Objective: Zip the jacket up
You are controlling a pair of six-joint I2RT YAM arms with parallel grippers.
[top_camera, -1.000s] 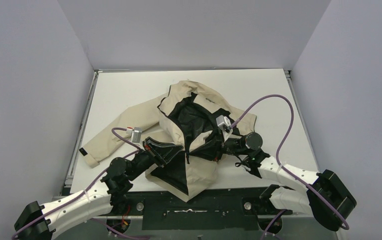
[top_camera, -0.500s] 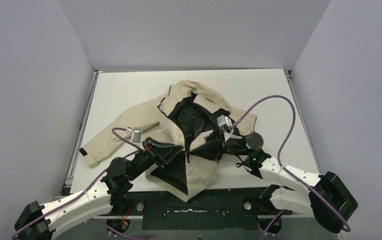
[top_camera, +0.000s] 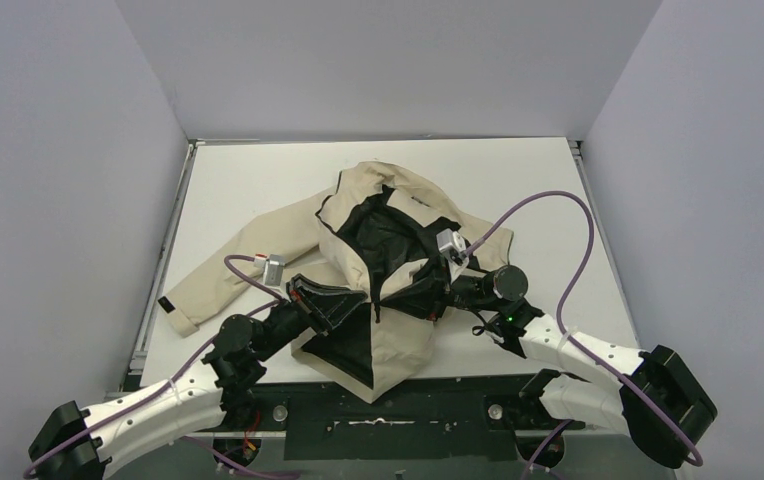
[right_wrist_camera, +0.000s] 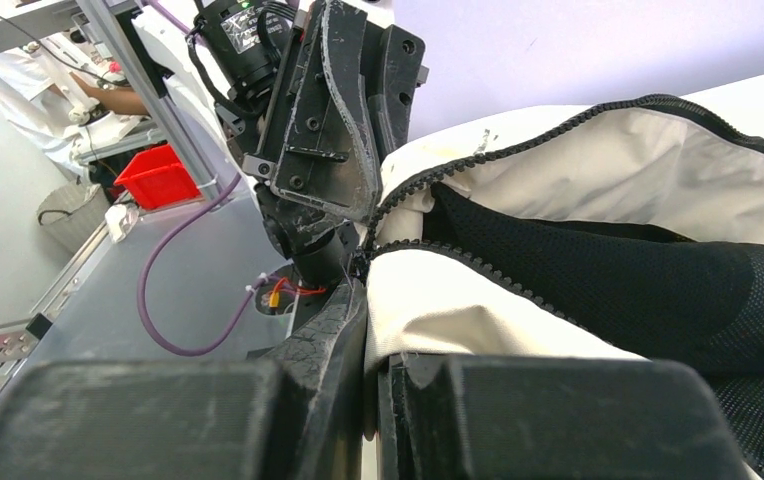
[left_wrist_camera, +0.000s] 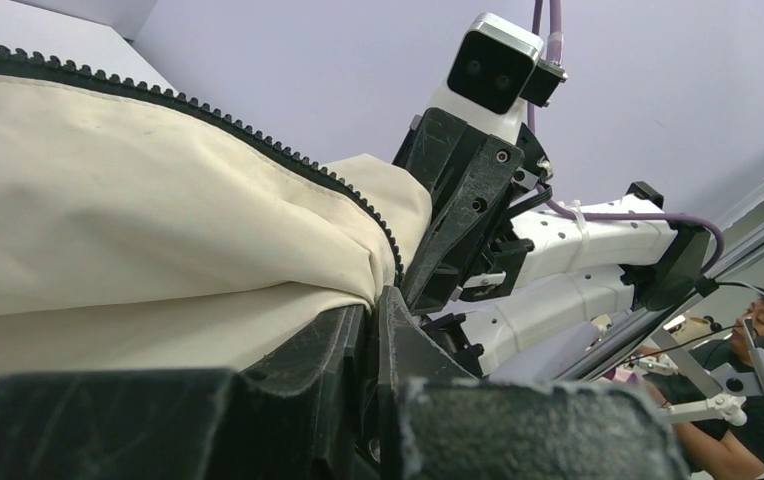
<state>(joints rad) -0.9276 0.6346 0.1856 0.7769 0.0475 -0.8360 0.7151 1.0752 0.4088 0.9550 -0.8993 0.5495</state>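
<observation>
top external shows you one jacket [top_camera: 403, 345] lying on the white table [top_camera: 248, 180], with its collar at the far side and its hem at the near edge. the front is spread open, so the black lining shows. one sleeve [top_camera: 208, 285] runs out to the left; the other is mostly hidden under the right arm. your two grippers meet low on the opening. the left gripper [top_camera: 353, 300] sits on the left front panel and the right gripper [top_camera: 413, 292] on the right one, tips near each other with the zipper line between them. in the left wrist view the left gripper is clenched on a fold of beige cloth just under one row of zipper teeth [left_wrist_camera: 208, 115], and the right gripper stands just beyond the fold. in the right wrist view the right gripper is clamped on the beige edge of the other panel. there you can count two rows of teeth, which converge right beside the left gripper. two purple cables [top_camera: 543, 195] loop above the table, one per arm.
</observation>
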